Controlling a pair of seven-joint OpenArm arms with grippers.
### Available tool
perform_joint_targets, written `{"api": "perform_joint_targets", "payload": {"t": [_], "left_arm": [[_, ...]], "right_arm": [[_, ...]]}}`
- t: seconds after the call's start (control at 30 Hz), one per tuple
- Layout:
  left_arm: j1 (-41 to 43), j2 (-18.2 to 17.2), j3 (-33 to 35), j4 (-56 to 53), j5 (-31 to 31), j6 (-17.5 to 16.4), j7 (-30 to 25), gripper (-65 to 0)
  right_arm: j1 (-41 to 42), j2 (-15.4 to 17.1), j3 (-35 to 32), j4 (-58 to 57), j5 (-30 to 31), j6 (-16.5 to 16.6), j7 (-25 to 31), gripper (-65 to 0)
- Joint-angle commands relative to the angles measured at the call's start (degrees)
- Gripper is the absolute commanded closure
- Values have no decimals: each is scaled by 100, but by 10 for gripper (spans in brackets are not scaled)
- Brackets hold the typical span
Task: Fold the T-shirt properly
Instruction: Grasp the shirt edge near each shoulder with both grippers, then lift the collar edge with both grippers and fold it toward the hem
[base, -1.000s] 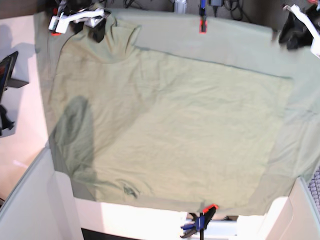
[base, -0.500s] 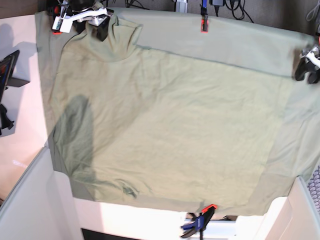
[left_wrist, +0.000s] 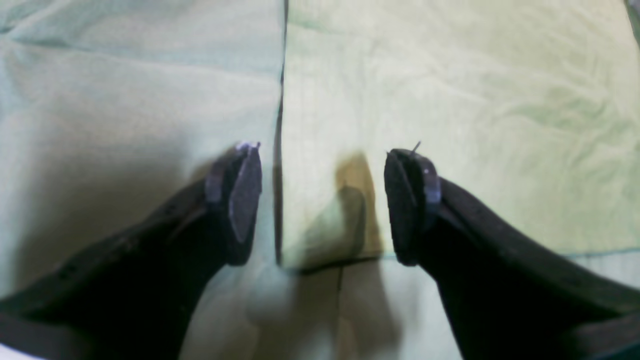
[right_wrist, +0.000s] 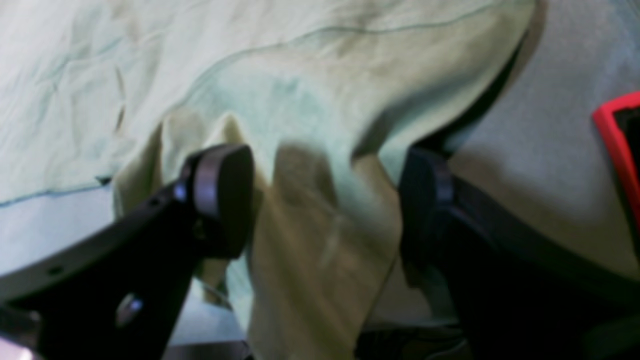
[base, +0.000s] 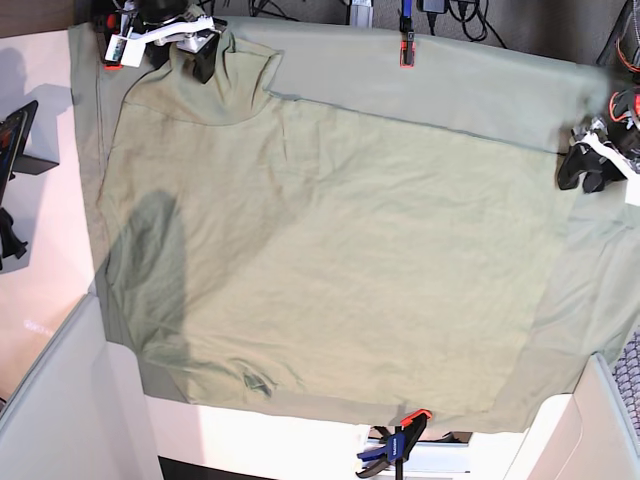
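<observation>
One T-shirt lies spread flat on one grey-green tablecloth, which three orange clamps pin at its edges. Two grippers work at it: the right gripper straddles a bunched sleeve with its fingers apart, and the left gripper hangs wide open, empty, over the shirt's corner.

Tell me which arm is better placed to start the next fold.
Right, probably. The right gripper already has a bunched sleeve of the T-shirt between its open fingers, while the left gripper only straddles a flat corner, open.
</observation>
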Motion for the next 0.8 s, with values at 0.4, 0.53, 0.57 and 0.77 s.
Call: {"api": "perform_joint_targets", "payload": {"t": [0.4,0.53,0.57,0.77], "left_arm": [[114,57,92,11,22,-845,592,0],[101,50,90,11,348,-845,595,0],[101,48,66,17,315,-845,592,0],[243,-308,-153,302,-254,-845,914,0]], "right_arm": [[-50,-2,-20,44,26,42,-129,-16],[-50,0,-20,44,-52,44,-136,0],[-50,0,-20,50,-142,42,-151,0],[-334,0,341,664,20,46,-776,0]]}}
